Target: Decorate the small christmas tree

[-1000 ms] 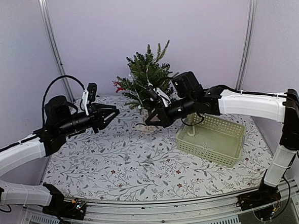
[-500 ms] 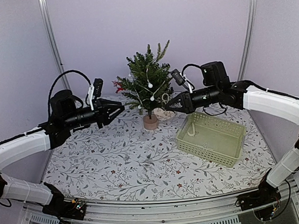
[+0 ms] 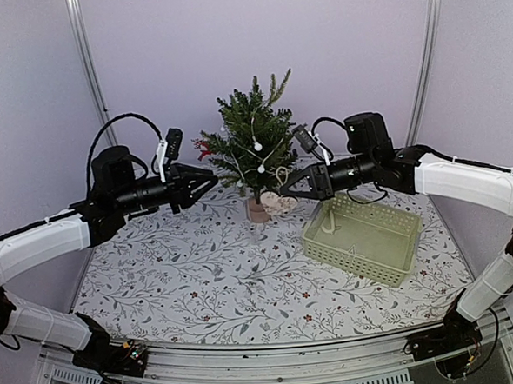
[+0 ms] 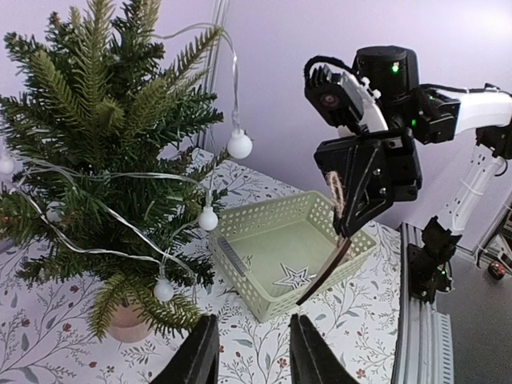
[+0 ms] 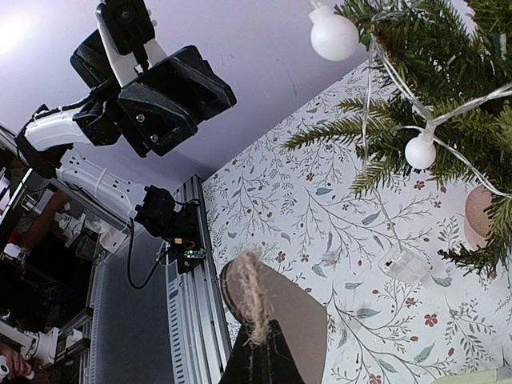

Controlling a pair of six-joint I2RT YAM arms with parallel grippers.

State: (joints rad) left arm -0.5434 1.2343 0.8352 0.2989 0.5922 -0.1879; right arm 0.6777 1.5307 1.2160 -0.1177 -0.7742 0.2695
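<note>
The small christmas tree (image 3: 254, 144) stands in a tan pot (image 3: 258, 211) at the back middle, wound with a light string of white bulbs (image 4: 238, 144). My right gripper (image 3: 302, 189) is shut on the twine loop (image 5: 253, 300) of a flat brown wooden ornament (image 5: 292, 320). That ornament (image 3: 279, 202) hangs just right of the pot, low by the tree's lower branches. My left gripper (image 3: 210, 179) hovers left of the tree at mid height. In the left wrist view it (image 4: 252, 356) is open with nothing between its fingers.
A pale green basket (image 3: 358, 260) sits right of the tree with a white star (image 4: 294, 278) lying inside. The light string's clear battery box (image 5: 404, 266) rests on the floral tablecloth near the pot. Metal posts stand at the back corners.
My right gripper drew back from in front of the tree to its right side with the ornament, then dipped slightly. My left gripper moved closer to the tree and a little higher.
</note>
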